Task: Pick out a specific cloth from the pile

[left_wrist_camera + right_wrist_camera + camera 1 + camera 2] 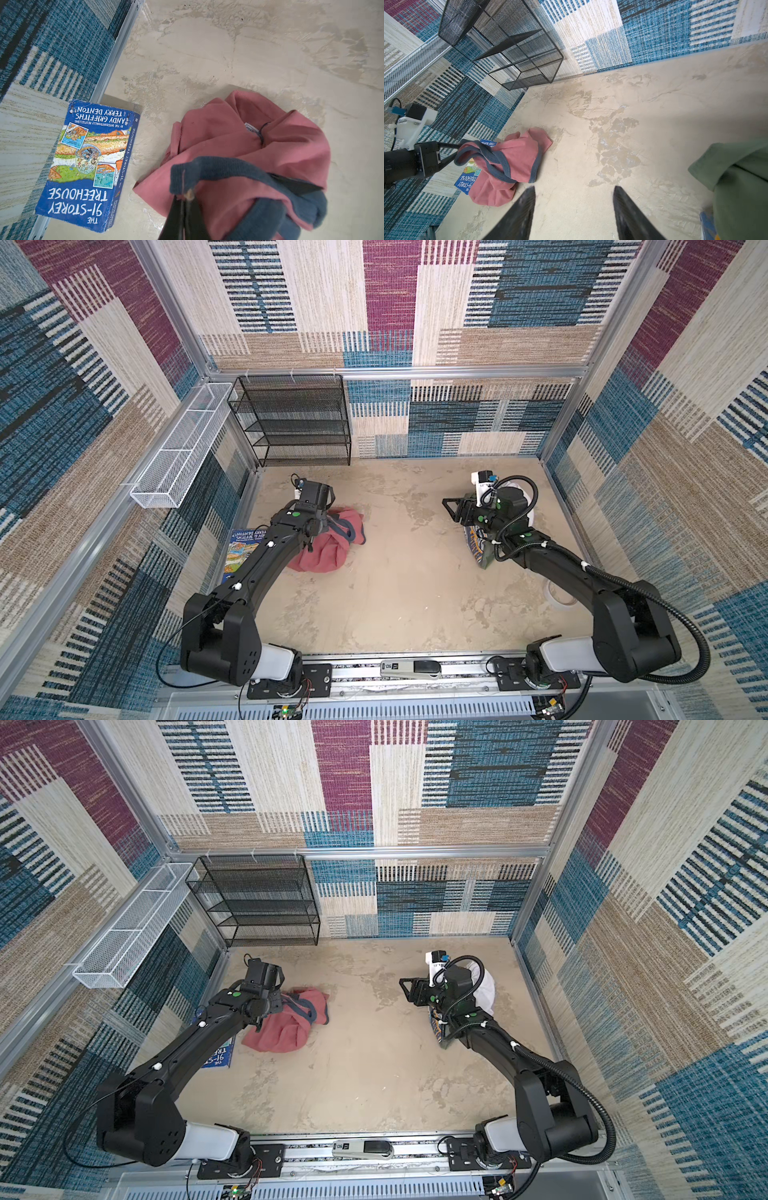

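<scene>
Pinching the cloth (328,545) by its blue trim, likely a sturdy hold, with the left hand (186,197); on the surface (407,572) beside a book (89,162), well apart from the pile (737,178). Holding the right hand (574,188) part open, empty.

A blue paperback (87,166), "The 91-Storey Treehouse", lies cover-up on the mottled beige tabletop (395,580), close beside the left wall's aluminium frame (115,54). A black mesh shelf unit (297,420) stands in the far left corner, with a white wire basket (178,448) hung on the wall beside it. Woven patchwork panels (390,302) in blue, maroon and beige line the enclosure.
</scene>
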`<state>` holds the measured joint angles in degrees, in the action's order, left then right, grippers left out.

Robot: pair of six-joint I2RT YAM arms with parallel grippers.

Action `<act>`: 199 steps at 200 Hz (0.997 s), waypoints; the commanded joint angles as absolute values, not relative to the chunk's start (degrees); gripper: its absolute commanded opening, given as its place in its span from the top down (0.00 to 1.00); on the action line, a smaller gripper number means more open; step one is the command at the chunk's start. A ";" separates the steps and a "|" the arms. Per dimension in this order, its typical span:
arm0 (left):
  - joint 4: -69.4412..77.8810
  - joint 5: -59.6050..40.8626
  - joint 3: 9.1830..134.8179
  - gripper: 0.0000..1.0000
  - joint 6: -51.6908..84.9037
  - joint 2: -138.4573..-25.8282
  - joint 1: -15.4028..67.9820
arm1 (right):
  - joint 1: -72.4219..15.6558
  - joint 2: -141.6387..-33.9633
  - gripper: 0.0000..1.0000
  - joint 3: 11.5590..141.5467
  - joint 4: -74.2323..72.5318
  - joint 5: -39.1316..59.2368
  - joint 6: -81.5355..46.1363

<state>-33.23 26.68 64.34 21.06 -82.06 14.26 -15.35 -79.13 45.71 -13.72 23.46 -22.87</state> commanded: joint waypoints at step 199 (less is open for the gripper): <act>-33.40 18.55 57.91 0.63 24.55 -81.36 11.86 | -15.38 -78.07 0.37 49.79 -11.09 24.53 -21.97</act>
